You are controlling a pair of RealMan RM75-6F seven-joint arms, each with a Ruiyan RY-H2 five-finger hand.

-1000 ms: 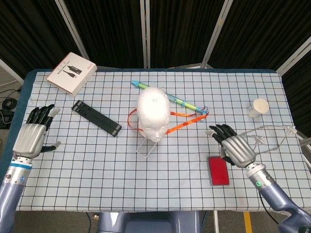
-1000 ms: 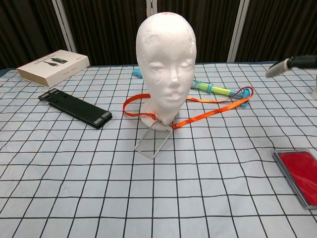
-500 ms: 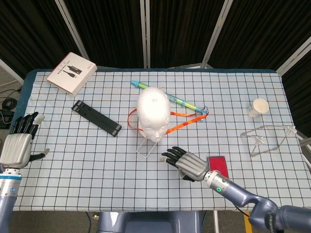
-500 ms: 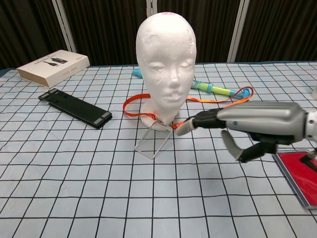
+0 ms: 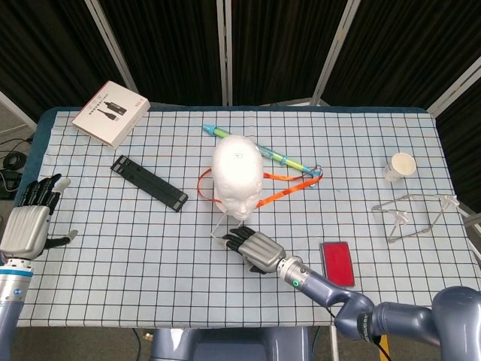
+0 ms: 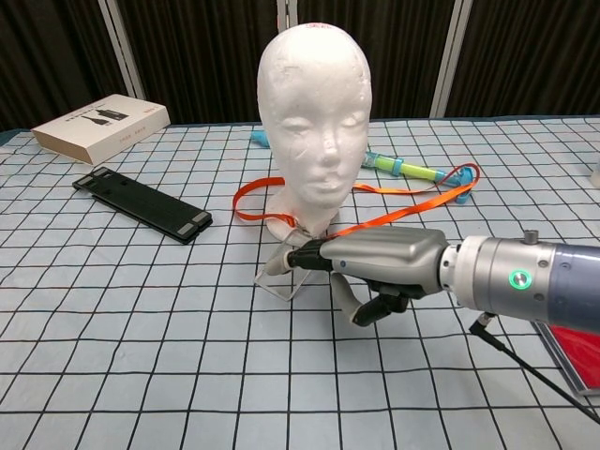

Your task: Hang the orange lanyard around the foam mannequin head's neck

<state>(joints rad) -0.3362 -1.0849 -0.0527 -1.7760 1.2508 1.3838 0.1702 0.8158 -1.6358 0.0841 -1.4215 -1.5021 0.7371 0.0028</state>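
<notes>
The white foam mannequin head [image 5: 237,174] [image 6: 314,122] stands upright mid-table. The orange lanyard [image 5: 282,184] [image 6: 403,214] lies flat on the cloth around the base of the neck, and its loop trails right toward a pen. Its clear badge holder [image 5: 224,230] [image 6: 284,272] lies in front of the neck. My right hand [image 5: 253,249] [image 6: 375,267] reaches in low from the right, fingers stretched flat, fingertips at the holder's edge, gripping nothing that I can see. My left hand [image 5: 30,222] hovers at the table's left edge with fingers apart and empty; the chest view does not show it.
A white box [image 5: 110,113] [image 6: 101,127] sits at the back left, a black bar [image 5: 149,183] [image 6: 142,203] left of the head, a teal pen [image 5: 263,150] [image 6: 403,169] behind it. A red card [image 5: 337,262], a clear stand [image 5: 409,214] and a paper cup [image 5: 400,165] are at the right.
My right hand has swept left across the table, past the red card, to the badge holder in front of the head. The left hand drew back toward the left edge, then held still.
</notes>
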